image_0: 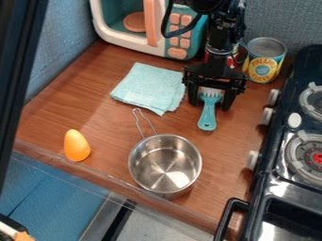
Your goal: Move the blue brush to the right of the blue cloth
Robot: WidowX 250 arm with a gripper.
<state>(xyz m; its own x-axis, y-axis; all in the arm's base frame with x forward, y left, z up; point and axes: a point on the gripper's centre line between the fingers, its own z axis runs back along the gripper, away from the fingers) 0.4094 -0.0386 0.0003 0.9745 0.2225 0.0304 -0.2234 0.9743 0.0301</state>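
My gripper (211, 101) hangs over the upper right part of the counter, its two fingers standing apart, open. Between them is the head of the blue brush (208, 113); its handle points toward the camera. A gap shows on either side of the brush, and whether it rests fully on the counter I cannot tell. To the left of the gripper lies the folded light blue cloth (149, 87), its right edge close to the left finger.
A steel pot (165, 164) stands below the cloth and brush, its handle toward the cloth. An orange egg-shaped object (76, 146) is at the left. Behind are a toy microwave (132, 40) and cans, one a pineapple can (263, 61). The stove (277, 176) borders the right.
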